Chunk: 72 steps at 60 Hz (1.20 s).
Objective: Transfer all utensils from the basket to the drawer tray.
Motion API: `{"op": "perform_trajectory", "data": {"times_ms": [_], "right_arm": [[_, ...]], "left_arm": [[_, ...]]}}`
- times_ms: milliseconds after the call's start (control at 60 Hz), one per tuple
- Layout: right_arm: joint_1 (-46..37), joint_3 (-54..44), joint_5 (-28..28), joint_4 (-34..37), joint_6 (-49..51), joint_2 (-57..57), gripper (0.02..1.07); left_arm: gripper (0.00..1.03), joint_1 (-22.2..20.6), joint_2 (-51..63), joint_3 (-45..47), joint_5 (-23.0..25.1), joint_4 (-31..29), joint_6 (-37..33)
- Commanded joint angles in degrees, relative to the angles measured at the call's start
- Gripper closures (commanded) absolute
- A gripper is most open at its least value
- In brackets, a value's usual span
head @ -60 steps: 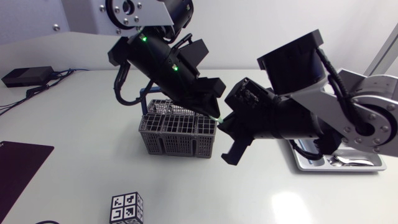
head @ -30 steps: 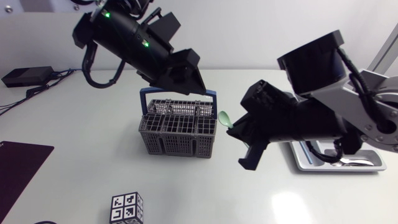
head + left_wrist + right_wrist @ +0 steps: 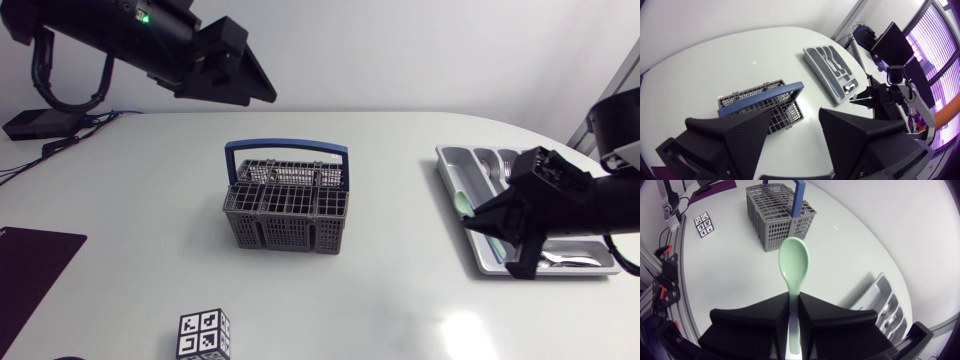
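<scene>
A pale green spoon (image 3: 794, 262) sticks out ahead of my right gripper (image 3: 794, 297), which is shut on its handle. In the head view that gripper (image 3: 482, 222) hangs over the near left part of the silver drawer tray (image 3: 455, 160), the green spoon (image 3: 462, 201) pointing toward the basket. The grey basket (image 3: 287, 205) with a blue handle stands mid-table. My left gripper (image 3: 252, 88) is raised high at the back left, well away from the basket. In the left wrist view it (image 3: 796, 114) is open and holds nothing, with the basket (image 3: 760, 100) far below.
A metal spoon (image 3: 560, 260) lies in the tray's near end. A black-and-white marker cube (image 3: 204, 335) sits near the front edge, and a dark mat (image 3: 30, 270) lies at the left. Bare white table separates basket and tray.
My left gripper opened and pulled up and back to the left, away from the basket. My right arm carried the green spoon rightward, from beside the basket to over the tray.
</scene>
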<state>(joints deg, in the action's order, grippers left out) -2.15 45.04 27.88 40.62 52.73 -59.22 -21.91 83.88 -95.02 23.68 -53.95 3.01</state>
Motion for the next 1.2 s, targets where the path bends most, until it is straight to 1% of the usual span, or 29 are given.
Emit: {"op": "perform_trajectory", "data": {"times_ms": [0,117,300,450,500,733,800,967,1067,1183], "right_arm": [[-6.64,-1.0,2.27,2.88,11.43,-0.98,1.01],[-15.69,-0.56,3.32,5.26,22.86,-4.41,1.01],[-26.85,1.02,3.32,7.63,39.64,-11.53,1.01],[-33.53,4.45,0.69,7.02,49.66,-18.91,1.01],[-35.46,5.68,-0.72,5.7,52.56,-21.64,1.01],[-40.03,9.28,-6.7,-0.46,61.7,-30.51,1.01],[-40.12,8.49,-8.98,-4.06,63.9,-32.62,1.01],[-39.77,6.82,-10.92,-9.6,66.36,-34.38,1.01],[-39.51,5.5,-10.92,-12.85,66.89,-34.47,0.94],[-38.98,4.62,-11.88,-14.08,66.98,-34.82,0.83]], "left_arm": [[0.38,2.14,-1.7,3.09,-0.3,0.25,-1.6],[0.38,5.21,-3.37,5.9,-0.3,0.78,-2.83],[0.38,8.11,-5.65,9.94,-0.3,1.48,-4.24],[0.38,9.87,-7.76,13.02,-0.3,2.1,-5.11],[0.38,10.49,-8.55,14.08,-0.3,2.27,-5.47],[0.38,12.6,-11.54,16.98,-0.3,2.27,-5.99],[0.38,12.77,-12.51,17.68,-0.3,2.27,-5.91],[0.38,12.95,-14.53,19.44,-0.3,2.27,-5.47],[0.38,13.12,-15.58,20.05,-0.48,2.19,-5.29],[0.38,13.12,-16.99,21.02,-1.71,2.01,-5.38]]}}
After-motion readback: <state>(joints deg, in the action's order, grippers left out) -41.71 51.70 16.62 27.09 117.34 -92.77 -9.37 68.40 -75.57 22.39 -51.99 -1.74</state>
